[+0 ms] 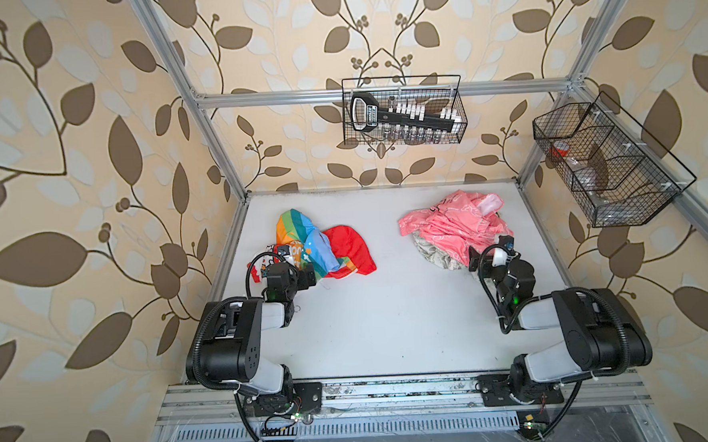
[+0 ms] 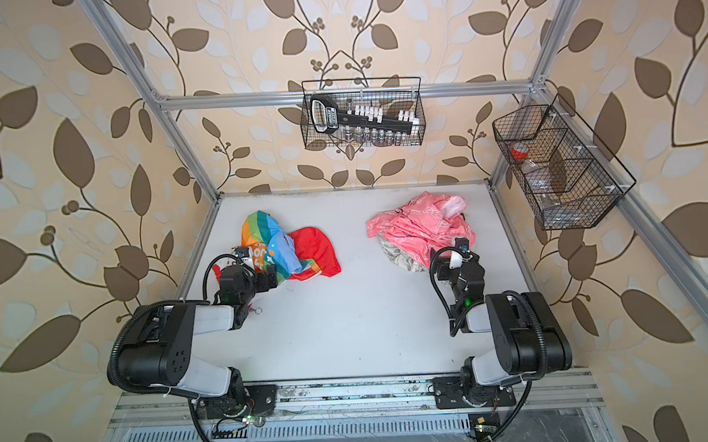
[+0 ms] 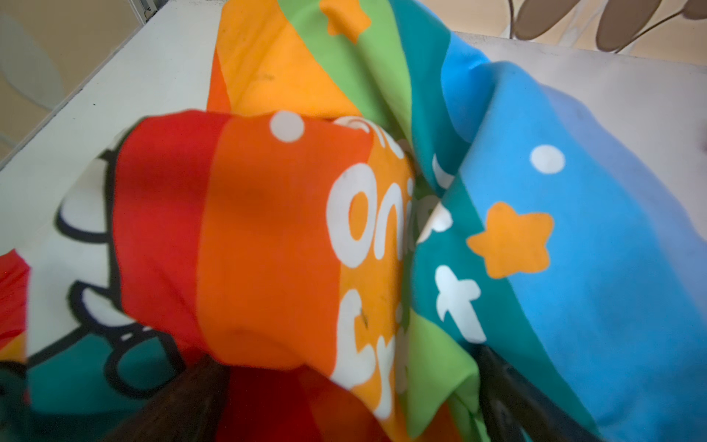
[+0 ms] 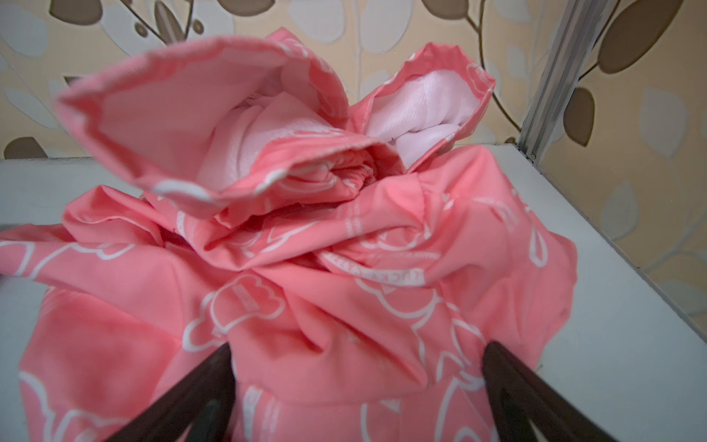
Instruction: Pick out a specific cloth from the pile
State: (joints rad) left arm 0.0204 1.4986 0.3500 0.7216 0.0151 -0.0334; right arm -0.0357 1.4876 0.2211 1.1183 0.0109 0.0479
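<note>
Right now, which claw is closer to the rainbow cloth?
Left. The left gripper sits at the cloth's near edge, among its folds; the right gripper is across the table, at the pink pile.

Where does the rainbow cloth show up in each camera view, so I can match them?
Top view: cloth on the left half of the table.
Top view: cloth in the same spot, left of centre.
Left wrist: cloth fills most of the frame.
Right wrist: not in it, only the pink pile.
Shared landmark: white lettering on the orange stripe, seen in both top views and the left wrist.
</note>
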